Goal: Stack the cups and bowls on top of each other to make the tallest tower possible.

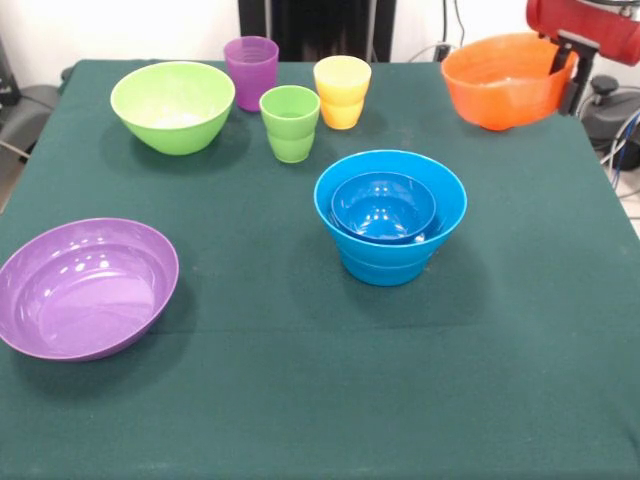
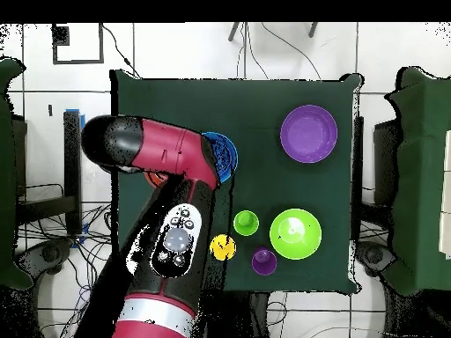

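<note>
At the table's corner, orange bowl (image 1: 505,80) aloft, rim pinched between closed fingers (image 1: 567,62).

The front view looks across the worktop (image 1: 300,400) from its near edge at a moderate downward slant, close enough that the green cloth fills most of the picture. The overhead view looks straight down from high above, far enough to take in the whole worktop (image 2: 264,106) and the floor around it, with the red and black arm (image 2: 167,229) reaching in from the bottom. Both views share the cloth and what stands on it, such as the large purple bowl (image 1: 85,290) (image 2: 309,134), which lies near-left in front but upper right overhead, the two being turned half round.
</note>
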